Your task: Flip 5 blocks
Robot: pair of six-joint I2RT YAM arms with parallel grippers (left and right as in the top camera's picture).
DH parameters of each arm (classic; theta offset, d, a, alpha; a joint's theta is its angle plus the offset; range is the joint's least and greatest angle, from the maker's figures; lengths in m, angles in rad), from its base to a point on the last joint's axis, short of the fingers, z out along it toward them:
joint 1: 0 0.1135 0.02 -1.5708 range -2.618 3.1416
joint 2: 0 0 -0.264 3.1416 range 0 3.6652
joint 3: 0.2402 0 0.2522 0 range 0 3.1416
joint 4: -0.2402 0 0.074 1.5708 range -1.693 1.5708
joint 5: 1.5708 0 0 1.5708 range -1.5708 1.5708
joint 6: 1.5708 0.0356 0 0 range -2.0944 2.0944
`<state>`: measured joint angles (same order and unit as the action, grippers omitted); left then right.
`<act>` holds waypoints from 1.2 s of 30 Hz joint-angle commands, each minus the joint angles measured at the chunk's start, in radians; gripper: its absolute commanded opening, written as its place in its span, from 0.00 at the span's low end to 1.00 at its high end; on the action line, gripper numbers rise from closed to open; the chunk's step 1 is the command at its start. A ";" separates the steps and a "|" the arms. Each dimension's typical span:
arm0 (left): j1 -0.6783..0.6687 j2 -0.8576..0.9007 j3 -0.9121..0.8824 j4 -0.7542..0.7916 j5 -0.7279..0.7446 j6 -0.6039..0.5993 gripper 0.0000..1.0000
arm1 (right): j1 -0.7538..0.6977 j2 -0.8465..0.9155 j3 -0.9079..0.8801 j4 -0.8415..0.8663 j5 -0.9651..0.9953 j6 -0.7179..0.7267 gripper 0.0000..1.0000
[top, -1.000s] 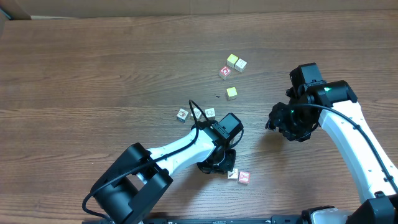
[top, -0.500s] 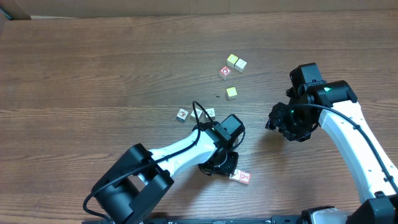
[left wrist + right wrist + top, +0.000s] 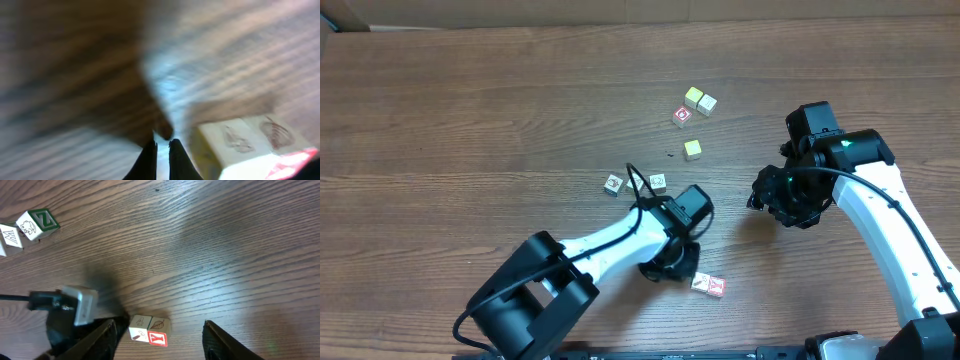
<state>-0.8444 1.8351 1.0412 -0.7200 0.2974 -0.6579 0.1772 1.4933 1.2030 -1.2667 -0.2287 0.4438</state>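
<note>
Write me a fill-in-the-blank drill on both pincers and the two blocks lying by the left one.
The left pincer is ___.
The right pincer stands open and holds ___.
The two blocks near the left pincer sit side by side with ___ gap between them.
One of them bears a red letter, which reads ___.
Missing words: shut; nothing; no; Y.

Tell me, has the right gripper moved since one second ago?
No. The right gripper has kept the same place in the overhead view, below and to the right of the lone yellow-topped cube.
</note>
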 commanded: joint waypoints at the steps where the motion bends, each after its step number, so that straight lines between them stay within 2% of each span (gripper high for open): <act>1: 0.076 -0.001 0.053 -0.048 -0.143 0.031 0.17 | -0.003 -0.013 0.025 0.000 -0.002 -0.007 0.58; 2: 0.098 -0.005 0.077 -0.071 -0.159 0.051 0.38 | -0.003 -0.013 0.025 0.000 -0.002 -0.007 0.59; 3: 0.119 -0.005 0.103 -0.088 -0.169 0.074 0.54 | -0.003 -0.013 0.025 0.000 -0.002 -0.007 0.62; 4: 0.141 -0.005 0.130 -0.101 -0.171 0.108 0.57 | -0.003 -0.013 0.025 0.000 -0.002 -0.007 0.63; 7: 0.222 -0.005 0.218 -0.114 -0.171 0.232 1.00 | -0.003 -0.013 0.025 0.001 -0.002 -0.007 0.65; 11: 0.336 -0.004 0.309 -0.110 -0.171 0.352 1.00 | -0.003 -0.013 0.025 -0.003 -0.002 -0.007 0.65; 16: 0.421 -0.004 0.336 -0.102 -0.167 0.420 0.99 | -0.003 -0.013 0.025 -0.003 -0.002 -0.007 0.65; 19: 0.455 -0.002 0.336 -0.095 -0.167 0.447 0.86 | -0.003 -0.013 0.025 -0.003 -0.002 -0.007 0.65; 21: 0.468 0.003 0.336 -0.092 -0.169 0.479 0.68 | -0.003 -0.013 0.025 -0.005 -0.002 -0.007 0.65; 22: 0.473 0.009 0.336 -0.092 -0.174 0.493 0.64 | -0.003 -0.013 0.025 -0.007 -0.002 -0.007 0.66; 27: 0.487 0.049 0.336 -0.121 -0.187 0.578 0.59 | -0.003 -0.013 0.025 -0.025 -0.002 -0.007 0.65; 31: 0.487 0.088 0.336 -0.163 -0.247 0.622 0.60 | -0.003 -0.013 0.025 -0.032 -0.002 -0.007 0.66; 36: 0.499 0.121 0.336 -0.199 -0.308 0.629 0.58 | -0.003 -0.013 0.025 -0.034 -0.002 -0.007 0.66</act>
<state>-0.3618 1.9373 1.3617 -0.9131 0.0456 -0.0700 0.1772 1.4933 1.2030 -1.3018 -0.2287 0.4408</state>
